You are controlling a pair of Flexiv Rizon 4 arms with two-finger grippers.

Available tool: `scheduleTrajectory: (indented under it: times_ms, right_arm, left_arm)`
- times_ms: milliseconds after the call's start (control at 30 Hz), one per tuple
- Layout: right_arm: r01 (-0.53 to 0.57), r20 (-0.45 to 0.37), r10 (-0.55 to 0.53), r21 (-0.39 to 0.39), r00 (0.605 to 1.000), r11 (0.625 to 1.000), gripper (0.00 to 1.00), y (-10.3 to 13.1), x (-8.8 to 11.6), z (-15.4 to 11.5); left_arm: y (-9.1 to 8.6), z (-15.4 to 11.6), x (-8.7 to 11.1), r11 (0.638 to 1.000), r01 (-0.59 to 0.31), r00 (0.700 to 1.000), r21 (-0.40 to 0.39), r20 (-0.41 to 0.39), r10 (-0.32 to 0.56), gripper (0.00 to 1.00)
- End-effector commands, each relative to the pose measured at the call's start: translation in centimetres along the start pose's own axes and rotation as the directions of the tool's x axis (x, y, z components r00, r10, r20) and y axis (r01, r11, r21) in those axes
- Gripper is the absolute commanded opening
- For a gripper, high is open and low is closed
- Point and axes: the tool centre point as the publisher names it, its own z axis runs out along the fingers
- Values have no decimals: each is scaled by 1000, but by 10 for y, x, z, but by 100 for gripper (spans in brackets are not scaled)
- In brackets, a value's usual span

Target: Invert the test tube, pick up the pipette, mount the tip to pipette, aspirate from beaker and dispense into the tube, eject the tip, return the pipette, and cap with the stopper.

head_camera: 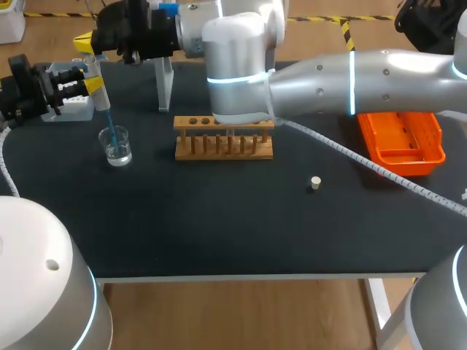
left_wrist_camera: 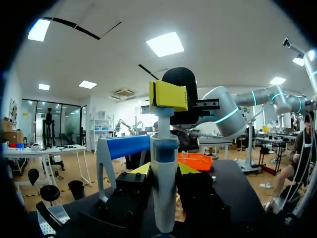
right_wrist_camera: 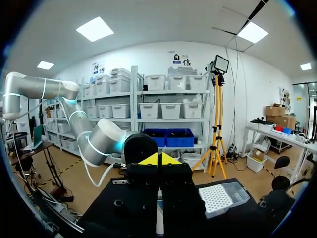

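Note:
My left gripper [head_camera: 90,86] is shut on the white pipette [head_camera: 98,93] and holds it upright. The pipette's blue tip [head_camera: 109,122] dips into the glass beaker [head_camera: 116,146] of clear liquid. In the left wrist view the pipette [left_wrist_camera: 163,183] stands between my left gripper's [left_wrist_camera: 164,171] fingers. My right arm reaches across the table, and its gripper [head_camera: 86,41] is shut, its yellow tips [left_wrist_camera: 168,95] resting on the pipette's top. The wooden tube rack [head_camera: 223,138] stands mid-table, partly behind my right arm; I cannot make out a tube in it. The small white stopper [head_camera: 315,183] lies to the rack's right.
An orange tray [head_camera: 401,138] sits at the right. A pipette stand [head_camera: 165,82] with a blue top bar [left_wrist_camera: 126,146] stands behind the rack. The white tip box [right_wrist_camera: 220,197] lies beside my left gripper at the far left.

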Motion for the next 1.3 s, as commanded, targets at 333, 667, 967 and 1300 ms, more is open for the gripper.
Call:
scheduleTrajectory:
  times_ms: [333, 667, 967, 1300]
  right_arm:
    - [-8, -3, 8, 6, 1000, 1000, 0, -8, -3, 1]
    - [-10, 1, 10, 11, 1000, 1000, 0, -12, -2, -2]
    - [-23, 2, 23, 19, 1000, 1000, 0, -20, -1, -3]
    - [-34, 0, 34, 32, 999, 999, 0, -29, 2, -4]
  left_arm:
    - [0, 0, 0, 1000, 0, 1000, 0, -1, 0, 0]
    - [0, 0, 0, 1000, 0, 1000, 0, -1, 0, 0]
    - [0, 0, 0, 1000, 0, 1000, 0, -1, 0, 0]
    - [0, 0, 0, 1000, 0, 1000, 0, -1, 0, 0]
